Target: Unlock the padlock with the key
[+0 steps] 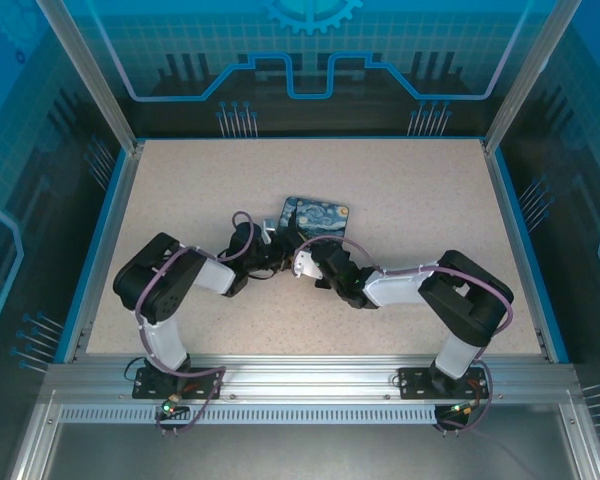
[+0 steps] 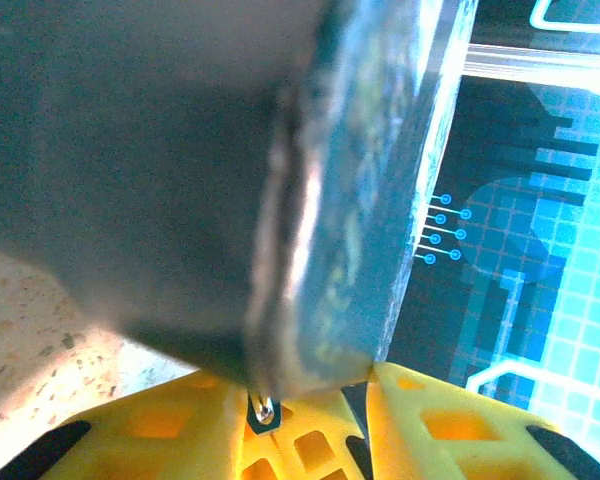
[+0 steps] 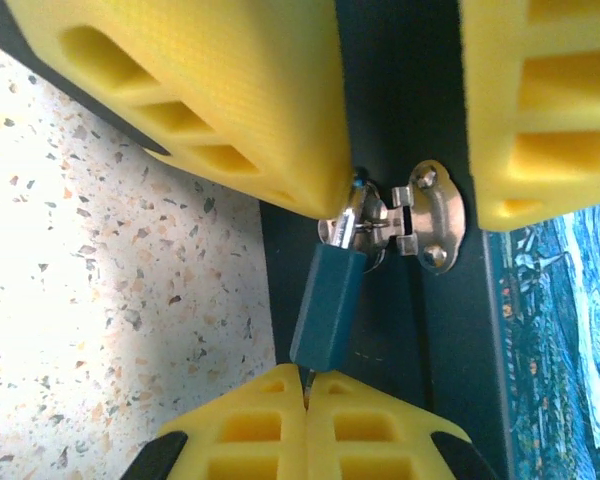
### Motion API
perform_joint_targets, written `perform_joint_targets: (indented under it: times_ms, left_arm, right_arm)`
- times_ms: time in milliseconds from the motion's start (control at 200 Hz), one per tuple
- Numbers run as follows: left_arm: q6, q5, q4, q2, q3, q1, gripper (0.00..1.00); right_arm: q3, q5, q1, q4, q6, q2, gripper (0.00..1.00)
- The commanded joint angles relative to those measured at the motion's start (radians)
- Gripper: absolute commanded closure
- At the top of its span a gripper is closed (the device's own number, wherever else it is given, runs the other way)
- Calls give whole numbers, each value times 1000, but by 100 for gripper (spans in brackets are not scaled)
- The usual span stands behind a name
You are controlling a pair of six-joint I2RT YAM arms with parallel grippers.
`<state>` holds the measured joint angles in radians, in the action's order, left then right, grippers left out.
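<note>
A small dark teal padlock point(image 3: 330, 300) hangs by its silver shackle from the metal hasp point(image 3: 432, 215) on the side of the blue swirl-painted tin point(image 1: 317, 217). My right gripper point(image 3: 305, 380) is shut on the key point(image 3: 305, 371). The key shows as a thin sliver between its fingertips, running up into the padlock's bottom end. My left gripper point(image 2: 302, 385) is part open in front of the tin's side, its yellow fingers point(image 3: 210, 100) one on each side of the hasp. From above, both grippers point(image 1: 273, 248) point(image 1: 305, 262) meet at the tin's near side.
The tin lies mid-table on the speckled top point(image 1: 420, 190). Blue walls and metal posts point(image 1: 95, 80) fence the table. There is free room at the back and on both sides of the tin.
</note>
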<state>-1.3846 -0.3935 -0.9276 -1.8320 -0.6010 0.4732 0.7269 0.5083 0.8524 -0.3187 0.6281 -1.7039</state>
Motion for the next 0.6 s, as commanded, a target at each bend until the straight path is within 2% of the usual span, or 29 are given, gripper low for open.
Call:
perform_joint_targets:
  times_ms: [0, 300, 595]
  left_arm:
    - [-23, -10, -17, -51, 1, 42, 66]
    - [-9, 56, 31, 2, 51, 56, 61]
    - [-13, 68, 61, 48, 73, 55, 62]
  right_arm:
    - [22, -8, 18, -2, -26, 26, 100]
    - [23, -27, 8, 1, -37, 41, 100]
    - [40, -47, 3, 33, -46, 39, 100]
